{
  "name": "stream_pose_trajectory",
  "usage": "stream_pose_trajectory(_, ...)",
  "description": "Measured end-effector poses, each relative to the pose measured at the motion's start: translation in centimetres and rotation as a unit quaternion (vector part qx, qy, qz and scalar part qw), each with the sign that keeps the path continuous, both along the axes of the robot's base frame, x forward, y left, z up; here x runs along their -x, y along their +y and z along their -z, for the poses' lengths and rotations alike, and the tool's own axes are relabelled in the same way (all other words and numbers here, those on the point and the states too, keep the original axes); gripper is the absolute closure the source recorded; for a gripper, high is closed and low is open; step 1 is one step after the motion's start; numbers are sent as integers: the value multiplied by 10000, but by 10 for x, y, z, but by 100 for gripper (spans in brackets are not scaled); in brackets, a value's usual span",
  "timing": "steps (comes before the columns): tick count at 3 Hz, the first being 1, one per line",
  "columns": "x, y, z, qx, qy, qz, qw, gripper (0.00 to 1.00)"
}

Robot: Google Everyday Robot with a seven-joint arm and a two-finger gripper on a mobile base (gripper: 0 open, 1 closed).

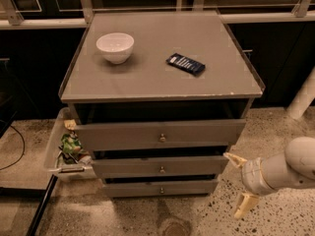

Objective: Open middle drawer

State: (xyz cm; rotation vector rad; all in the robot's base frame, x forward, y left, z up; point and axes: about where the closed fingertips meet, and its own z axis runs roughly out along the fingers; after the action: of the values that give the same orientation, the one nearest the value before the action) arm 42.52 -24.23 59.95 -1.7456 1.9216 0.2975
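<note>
We see the gripper (240,183) low, fingers spread wide and empty, the grey wooden middle drawer (133,167) and its round brass knob (162,169) to their left, seemingly readied for a pull.

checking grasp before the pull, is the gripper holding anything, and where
Nothing held. The gripper is open, beside the middle drawer, clear of its knob.

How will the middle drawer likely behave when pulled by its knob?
The middle drawer has a flat, rigid-looking front, so it should probably slide straight, not flex. Its small round knob gives little purchase and may slip. The gripper, open, hangs low to the right of the cabinet, touching nothing.
</note>
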Motion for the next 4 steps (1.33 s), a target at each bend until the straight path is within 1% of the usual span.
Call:
stream_pose_trajectory(1, -23, 4, 26, -77, -165, -142, 9997, 0)
stream_pose_trajectory(2, -25, 9, 33, -133, -211, -197, 9995, 0)
stream_pose_trajectory(3, -47, 16, 60, -212, -337, -302, 9988, 0)
stream_pose_trajectory(4, -93, 27, 134, -430, -412, -517, 9969, 0)
